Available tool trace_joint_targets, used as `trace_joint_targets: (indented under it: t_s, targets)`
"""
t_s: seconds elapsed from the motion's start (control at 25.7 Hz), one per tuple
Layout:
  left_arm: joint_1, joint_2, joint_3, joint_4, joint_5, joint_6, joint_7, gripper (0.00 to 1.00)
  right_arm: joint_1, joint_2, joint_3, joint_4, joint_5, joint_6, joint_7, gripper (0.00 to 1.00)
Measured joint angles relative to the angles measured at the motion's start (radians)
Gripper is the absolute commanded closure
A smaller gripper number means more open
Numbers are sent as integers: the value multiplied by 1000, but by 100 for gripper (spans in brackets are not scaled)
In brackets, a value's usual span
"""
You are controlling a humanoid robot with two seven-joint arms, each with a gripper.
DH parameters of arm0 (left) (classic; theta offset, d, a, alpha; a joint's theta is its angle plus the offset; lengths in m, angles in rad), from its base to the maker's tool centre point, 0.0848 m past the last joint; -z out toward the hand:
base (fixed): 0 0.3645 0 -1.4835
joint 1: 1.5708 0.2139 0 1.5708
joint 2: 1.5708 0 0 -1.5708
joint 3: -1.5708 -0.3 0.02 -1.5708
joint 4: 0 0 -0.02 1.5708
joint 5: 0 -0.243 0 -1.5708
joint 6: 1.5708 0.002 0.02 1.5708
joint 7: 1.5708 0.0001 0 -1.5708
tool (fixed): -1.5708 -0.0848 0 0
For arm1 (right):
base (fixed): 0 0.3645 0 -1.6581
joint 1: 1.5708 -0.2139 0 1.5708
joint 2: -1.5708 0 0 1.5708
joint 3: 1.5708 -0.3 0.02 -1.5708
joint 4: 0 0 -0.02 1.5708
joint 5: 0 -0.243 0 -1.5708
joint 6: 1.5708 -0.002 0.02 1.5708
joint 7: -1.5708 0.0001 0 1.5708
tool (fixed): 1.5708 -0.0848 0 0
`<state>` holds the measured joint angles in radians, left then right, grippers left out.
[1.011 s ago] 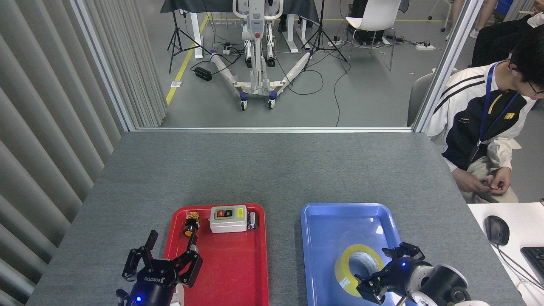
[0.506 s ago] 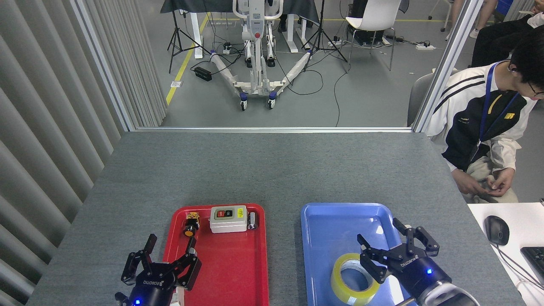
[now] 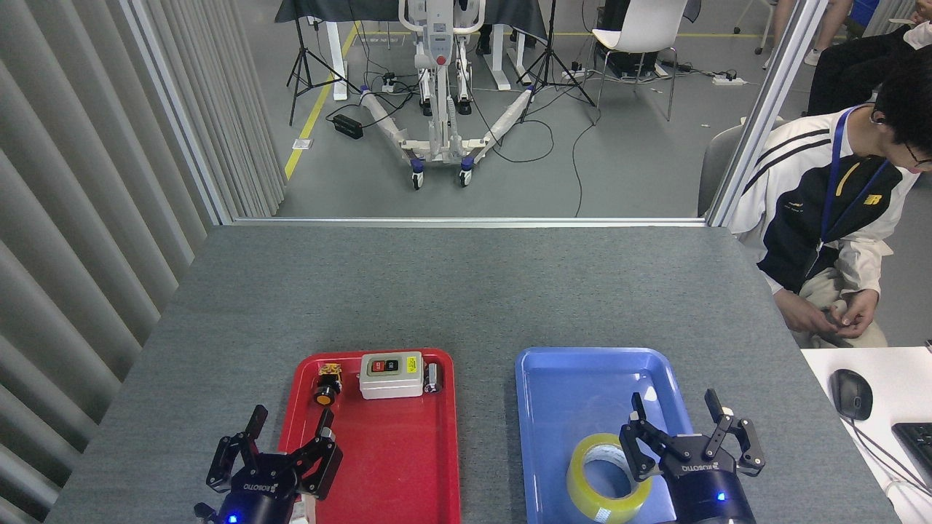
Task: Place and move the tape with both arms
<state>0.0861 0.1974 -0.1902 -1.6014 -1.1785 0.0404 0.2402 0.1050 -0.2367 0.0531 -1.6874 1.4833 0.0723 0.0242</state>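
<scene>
Head view shows the tape [image 3: 608, 477] lying flat in the blue tray [image 3: 582, 364], released by the right gripper [image 3: 684, 429], now withdrawn with fingers spread; left gripper [image 3: 287, 440] likewise spread, empty, so placement appears complete.

A red tray [image 3: 408, 473] on the grey table [image 3: 466, 291] holds a white switch box [image 3: 392, 375], a yellow-capped push button [image 3: 327, 383] and a small metal part [image 3: 432, 378]. A blue tray [image 3: 575, 386] lies beside it. A seated person [image 3: 837, 218], a computer mouse [image 3: 850, 394] and a wheeled stand [image 3: 440, 94] are farther off.
</scene>
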Motion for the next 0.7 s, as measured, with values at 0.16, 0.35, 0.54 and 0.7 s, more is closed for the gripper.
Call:
trace_joint_targets:
  t_s: [0.16,0.35,0.54,0.7]
  targets:
    - [15,1,6,1,0,2,0,0,6,7,-5,4,-25,5,-38,0]
    - [17,-6,42,0,0,6,0,0,8,15,-7,26,-66,-3,-60,0]
    - [0,-4,51,0,-1,-6,3,0,13,20,-4,40,-75,-25,-58,0]
    - [-4,-7,52,29,-3,-13,4,0,15,22,-2,40,-77,-32,-54,0]
